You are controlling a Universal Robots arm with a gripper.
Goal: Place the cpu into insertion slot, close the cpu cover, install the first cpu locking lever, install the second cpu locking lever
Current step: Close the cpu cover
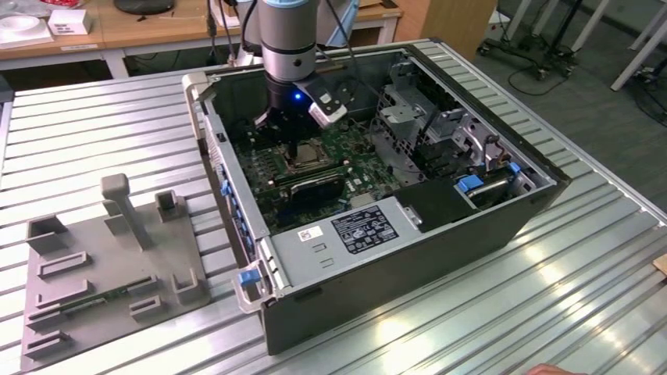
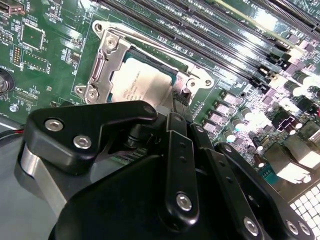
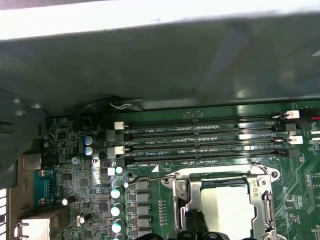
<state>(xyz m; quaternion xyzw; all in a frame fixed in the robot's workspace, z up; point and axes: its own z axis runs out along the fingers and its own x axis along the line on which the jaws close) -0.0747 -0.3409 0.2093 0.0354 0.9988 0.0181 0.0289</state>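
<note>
The cpu, a pale grey square, lies flat in the insertion slot on the green board inside the open case. The silvery cpu cover lies down around it, framing its face. My gripper is black, with its fingertips drawn together to one narrow point at the socket's edge, just beside the cover. In the exterior view the gripper hangs straight down over the cpu. Nothing shows between the fingers.
Long black memory slots run right beside the socket. Case walls and a metal drive cage hem in the arm. A grey fixture plate lies on the ribbed table at the exterior view's left.
</note>
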